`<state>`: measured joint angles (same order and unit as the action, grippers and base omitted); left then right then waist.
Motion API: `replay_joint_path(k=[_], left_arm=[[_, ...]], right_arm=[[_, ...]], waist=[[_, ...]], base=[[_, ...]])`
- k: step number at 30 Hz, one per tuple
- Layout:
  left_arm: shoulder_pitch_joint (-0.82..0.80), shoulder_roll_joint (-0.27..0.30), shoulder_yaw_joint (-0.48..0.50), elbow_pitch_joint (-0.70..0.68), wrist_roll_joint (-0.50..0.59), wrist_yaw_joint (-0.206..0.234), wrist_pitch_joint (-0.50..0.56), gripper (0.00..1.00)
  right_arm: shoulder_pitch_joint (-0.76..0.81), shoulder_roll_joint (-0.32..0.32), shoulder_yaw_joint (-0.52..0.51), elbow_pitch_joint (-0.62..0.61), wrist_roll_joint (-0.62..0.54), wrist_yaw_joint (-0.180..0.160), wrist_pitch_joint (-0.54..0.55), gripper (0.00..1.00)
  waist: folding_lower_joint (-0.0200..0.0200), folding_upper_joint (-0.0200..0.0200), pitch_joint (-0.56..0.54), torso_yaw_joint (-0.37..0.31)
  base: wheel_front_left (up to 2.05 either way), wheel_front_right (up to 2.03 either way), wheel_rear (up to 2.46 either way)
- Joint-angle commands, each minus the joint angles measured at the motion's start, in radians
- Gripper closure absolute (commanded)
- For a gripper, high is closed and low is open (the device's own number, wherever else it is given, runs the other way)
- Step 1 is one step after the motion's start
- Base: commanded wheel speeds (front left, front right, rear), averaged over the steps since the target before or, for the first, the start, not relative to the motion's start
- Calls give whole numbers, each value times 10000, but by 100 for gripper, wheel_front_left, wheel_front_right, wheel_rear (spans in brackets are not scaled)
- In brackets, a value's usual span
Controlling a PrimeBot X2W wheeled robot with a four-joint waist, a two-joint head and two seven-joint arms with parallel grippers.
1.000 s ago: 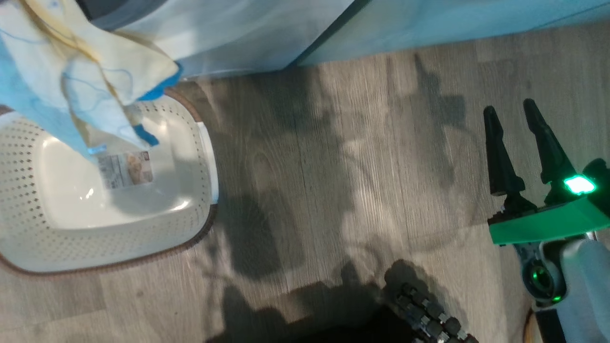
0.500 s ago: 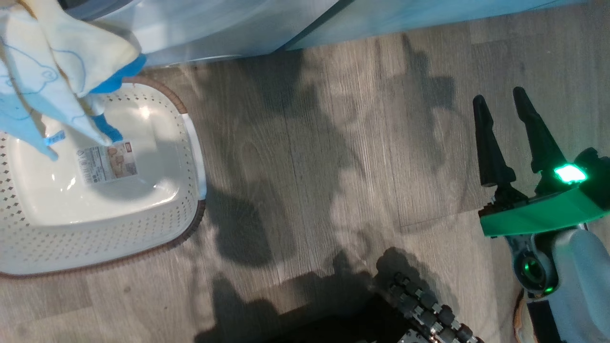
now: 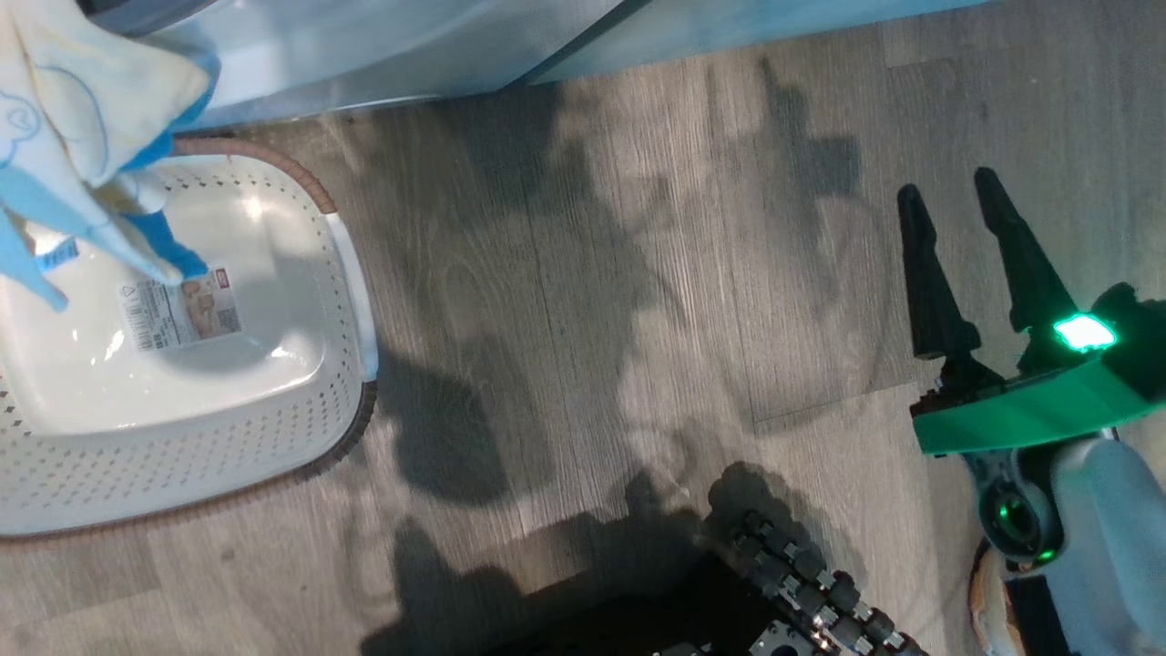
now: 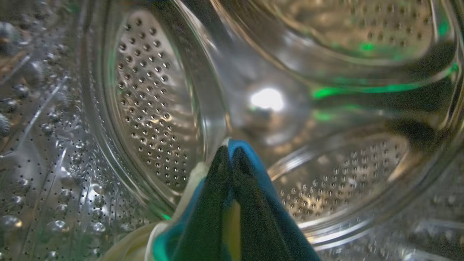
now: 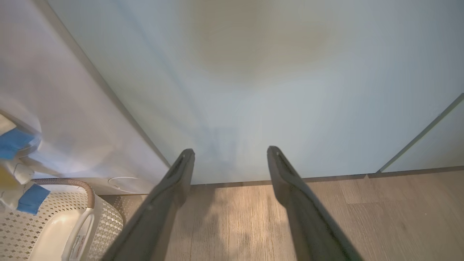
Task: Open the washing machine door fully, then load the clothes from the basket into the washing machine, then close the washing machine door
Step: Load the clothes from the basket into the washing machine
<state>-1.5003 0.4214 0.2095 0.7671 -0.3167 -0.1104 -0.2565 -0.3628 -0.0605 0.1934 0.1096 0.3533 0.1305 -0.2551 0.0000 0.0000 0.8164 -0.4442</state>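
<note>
In the left wrist view my left gripper [image 4: 227,152] is shut on a cream garment with blue trim [image 4: 250,159], inside the perforated steel drum [image 4: 152,108] of the washing machine. The head view shows the clothes [image 3: 82,109] hanging at the top left, over the far end of the white perforated basket [image 3: 182,437]. The basket's bare bottom carries a label. The washing machine's white front [image 3: 364,46] runs along the top. My right gripper [image 3: 947,182] is open and empty over the floor at the right. The washing machine door is out of view.
A pale green cabinet [image 5: 253,90] stands right of the washing machine [image 5: 54,108], straight ahead of my right gripper [image 5: 231,152]. The basket [image 5: 105,217] and clothes [image 5: 14,141] show at that view's left. Wood floor [image 3: 592,319] lies between basket and right gripper; my dark wheeled base [image 3: 802,592] is at the bottom.
The head camera has shifted, sliding the whole scene left. The hanging clothes still hang over the far end of the basket. My right gripper stays open.
</note>
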Motion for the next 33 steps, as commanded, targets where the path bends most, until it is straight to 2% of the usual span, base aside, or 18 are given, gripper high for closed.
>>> replay_joint_path(k=[1, 9, 15, 16, 18, 19, 24, 33], left_arm=[[-251, 287, 283, -721, 161, -39, -52, 100], [411, -3, 409, -710, 517, -178, -53, 100], [598, 11, 160, 896, 671, -197, -53, 98], [568, 56, 92, 1110, 739, -198, -53, 85], [496, 98, 45, 1556, 777, -199, -53, 41], [472, 139, -38, 1753, 872, -199, -53, 0], [243, 182, -305, 3220, 1083, -134, -53, 0], [454, -54, -919, 4233, 1525, -78, -53, 0]], right_arm=[[53, -139, 150, -200, 49, 2, -67, 0], [26, -146, 140, -175, 28, 2, -67, 0], [99, -207, 93, -150, 10, 2, -67, 0], [111, -211, 89, -145, 7, 2, -67, 0], [138, -216, 82, -125, -1, 2, -67, 0], [147, -216, 84, -117, -2, 2, -67, 0], [206, -239, 106, -82, -1, 2, -67, 0], [464, -251, -148, -78, 4, 2, -67, 0]], waist=[[0, 0, 22, 0], [0, 0, -20, 37], [0, 0, -216, 107], [0, 0, -249, 111], [0, 0, -325, 121], [0, 0, -369, 124], [0, 0, -626, 154], [0, 0, -1381, 348]], base=[[0, 0, 0], [0, 0, 0], [0, 0, 0], [0, 0, 0], [0, 0, 0], [0, 0, 0], [0, 0, 0], [0, 0, 0]])
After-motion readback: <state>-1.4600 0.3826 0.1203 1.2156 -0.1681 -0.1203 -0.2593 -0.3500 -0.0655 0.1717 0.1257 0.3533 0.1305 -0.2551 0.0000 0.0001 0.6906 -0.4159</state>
